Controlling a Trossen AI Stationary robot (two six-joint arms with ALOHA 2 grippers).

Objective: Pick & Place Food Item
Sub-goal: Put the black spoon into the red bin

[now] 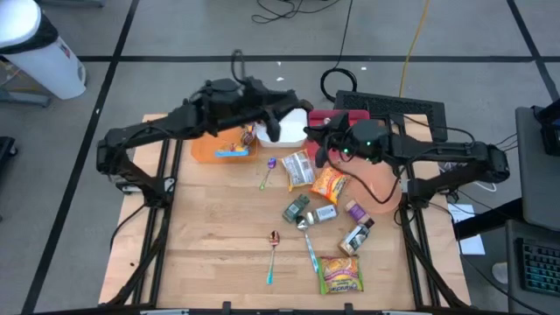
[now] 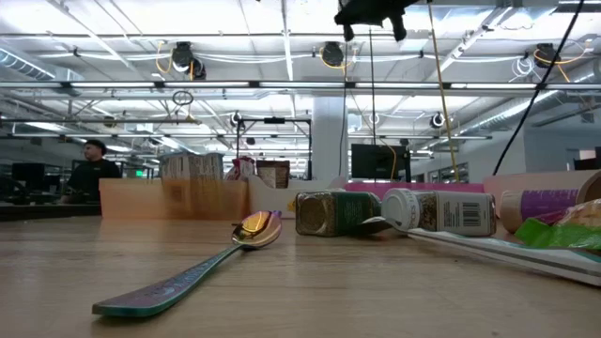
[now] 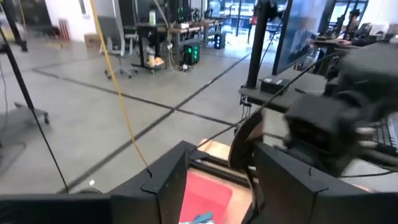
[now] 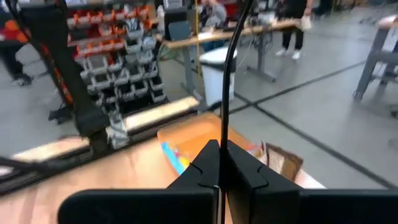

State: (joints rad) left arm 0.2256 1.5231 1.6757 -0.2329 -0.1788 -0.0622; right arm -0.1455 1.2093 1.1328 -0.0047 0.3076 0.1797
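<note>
closest to the low camera lay a spoon (image 2: 192, 266). left gripper (image 3: 211, 186) hung spread and empty above the white bin, probably just after a drop. right gripper (image 4: 219, 163), pressed together and empty, hovered at the red bin's left edge.

food clutter (image 1: 324, 206) mid-table, near-left wood (image 1: 210, 245) open

Orange tray (image 1: 210, 150), red bin (image 3: 202, 194), orange snack packet (image 1: 330, 184), iridescent spoon (image 2: 192, 270), pale wooden table (image 1: 219, 227)

Food packets (image 1: 329, 183), bottles, spoons (image 1: 273, 254) on wooden table (image 1: 210, 227), seemingly scattered.
</note>
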